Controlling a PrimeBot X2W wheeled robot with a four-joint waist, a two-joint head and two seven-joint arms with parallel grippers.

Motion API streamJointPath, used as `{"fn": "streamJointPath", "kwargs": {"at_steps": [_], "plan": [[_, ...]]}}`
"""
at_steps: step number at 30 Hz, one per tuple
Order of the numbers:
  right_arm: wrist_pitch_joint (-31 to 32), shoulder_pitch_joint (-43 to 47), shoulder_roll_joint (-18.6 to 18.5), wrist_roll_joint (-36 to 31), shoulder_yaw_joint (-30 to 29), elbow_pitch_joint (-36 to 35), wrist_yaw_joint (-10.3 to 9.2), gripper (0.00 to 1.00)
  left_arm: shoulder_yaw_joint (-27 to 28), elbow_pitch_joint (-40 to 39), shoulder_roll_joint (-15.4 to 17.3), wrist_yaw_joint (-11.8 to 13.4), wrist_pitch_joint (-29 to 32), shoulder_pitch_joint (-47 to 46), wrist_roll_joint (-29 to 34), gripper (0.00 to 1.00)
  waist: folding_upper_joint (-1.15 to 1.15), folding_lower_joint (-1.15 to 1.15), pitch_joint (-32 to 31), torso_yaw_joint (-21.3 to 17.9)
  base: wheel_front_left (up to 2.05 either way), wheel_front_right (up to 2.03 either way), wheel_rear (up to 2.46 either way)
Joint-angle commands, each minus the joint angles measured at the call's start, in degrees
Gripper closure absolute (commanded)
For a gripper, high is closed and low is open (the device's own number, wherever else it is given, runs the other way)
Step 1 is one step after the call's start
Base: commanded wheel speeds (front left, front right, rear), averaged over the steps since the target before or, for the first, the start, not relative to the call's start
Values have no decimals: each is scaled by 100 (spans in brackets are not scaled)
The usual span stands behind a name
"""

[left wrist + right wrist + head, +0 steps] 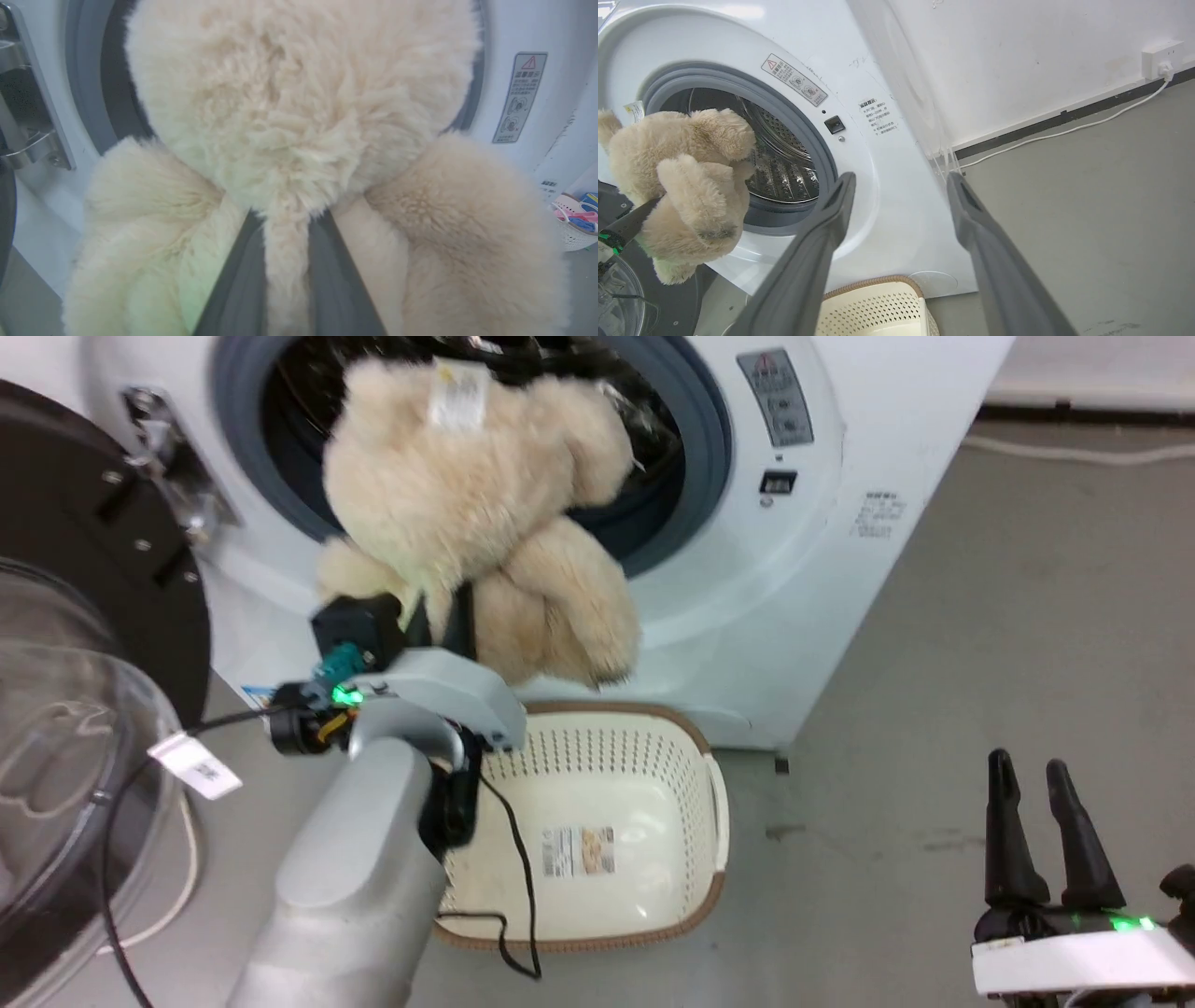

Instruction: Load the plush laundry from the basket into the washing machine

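The cream-beige plush laundry (476,513) hangs in front of the washing machine (803,579) porthole, its upper part level with the grey gasket, its white tag on top. My left gripper (448,607) is shut on it from below; in the left wrist view a strip of fur (286,261) is pinched between the two dark fingers (238,284). The plush laundry (682,196) is also in the right wrist view, before the steel drum (784,158). The basket (607,821) stands on the floor beneath, with just its bottom label inside. My right gripper (1036,775) is open at the lower right, holding nothing.
The washer's door (75,644), black-rimmed with a clear bulge, stands swung open at the left, close to my left forearm. A black cable (513,887) hangs from the left arm over the basket. A second small basket with coloured items (577,221) sits at the right. Grey floor (1008,644) lies right of the machine.
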Motion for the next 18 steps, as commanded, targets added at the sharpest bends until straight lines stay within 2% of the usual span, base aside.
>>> {"fn": "streamJointPath", "kwargs": {"at_steps": [1, 11, 18], "plan": [[-24, -117, -5, 32, 0, -38, 5, 0, 112, -112, 28, 26, -53, -145, 93, 100, 0, -1, 230, -140, 0, 0, 0], [-24, -480, -5, -69, -69, -195, 5, 0, 792, -507, 81, -26, -53, -792, 754, 100, 0, -1, 1113, -369, 0, 0, 0], [-24, -654, -5, -124, -90, -320, 5, 0, 966, -534, 109, -75, -53, -1414, 1082, 100, 0, -1, 1687, -421, 0, 0, 0]]}}
